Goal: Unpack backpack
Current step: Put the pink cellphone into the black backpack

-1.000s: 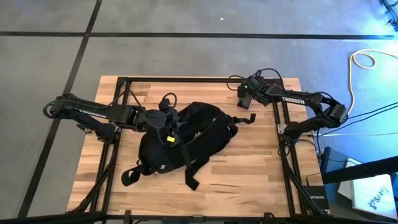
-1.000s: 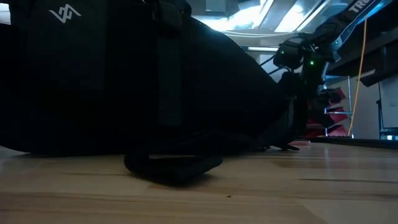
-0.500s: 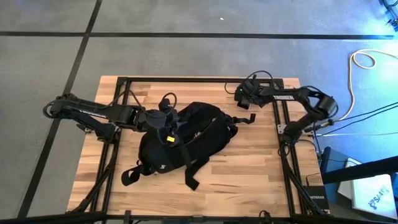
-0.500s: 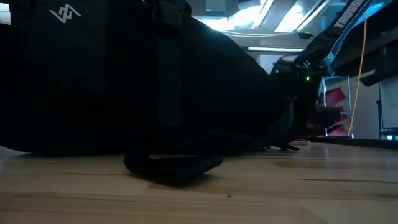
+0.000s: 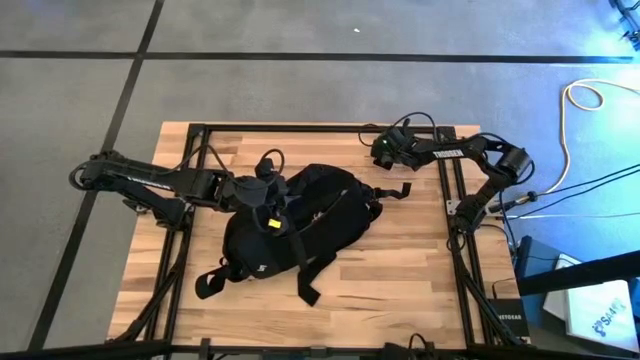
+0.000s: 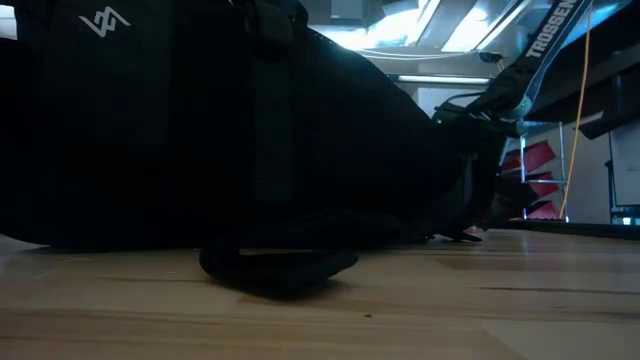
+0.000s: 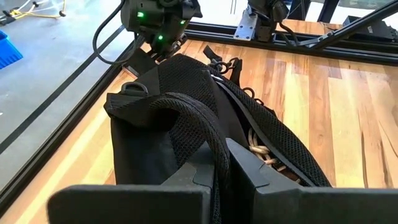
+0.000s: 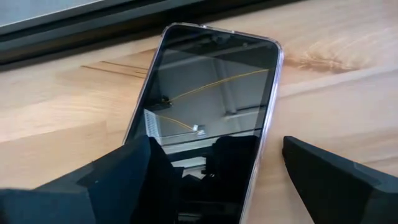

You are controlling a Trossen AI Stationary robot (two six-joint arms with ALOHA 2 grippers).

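Phone (image 8: 208,118) lies flat on the wooden table (image 5: 420,270) by the far edge frame — right gripper (image 8: 230,174) over it, fingers spread wide, holding nothing. Backpack (image 5: 290,225) sits mid-table, blocking the low view. Left gripper (image 7: 221,171) is clamped on its mesh strap (image 7: 193,124). Grey floor around.

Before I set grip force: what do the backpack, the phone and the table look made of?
Backpack: soft matte black fabric with mesh padding on the strap, which sags and folds. Phone: glossy, probably glass front, mirroring the ceiling, with a thin clear rim, maybe a case. Table: pale wood planks with visible grain, light sheen, in a black metal frame.
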